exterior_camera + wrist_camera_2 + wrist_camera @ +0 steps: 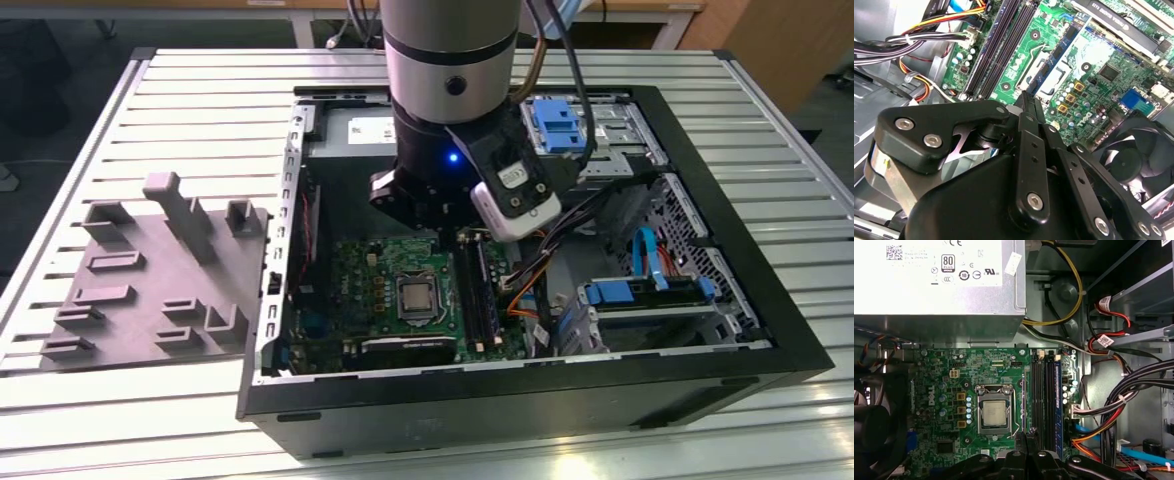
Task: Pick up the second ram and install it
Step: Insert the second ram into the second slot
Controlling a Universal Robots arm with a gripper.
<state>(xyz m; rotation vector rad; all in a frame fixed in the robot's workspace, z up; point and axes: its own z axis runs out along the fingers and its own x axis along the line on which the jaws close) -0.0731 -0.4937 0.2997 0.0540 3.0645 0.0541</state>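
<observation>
the gripper is seen pressed together just above the motherboard, near the memory slots; anything pinched cannot be told.

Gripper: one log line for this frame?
gripper: shut | place: inside case, over motherboard | tip: between CPU socket and ram slots

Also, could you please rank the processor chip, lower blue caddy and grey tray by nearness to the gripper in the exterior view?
1. Processor chip, beside the gripper.
2. Lower blue caddy, exterior view's right.
3. Grey tray, exterior view's left.
</observation>
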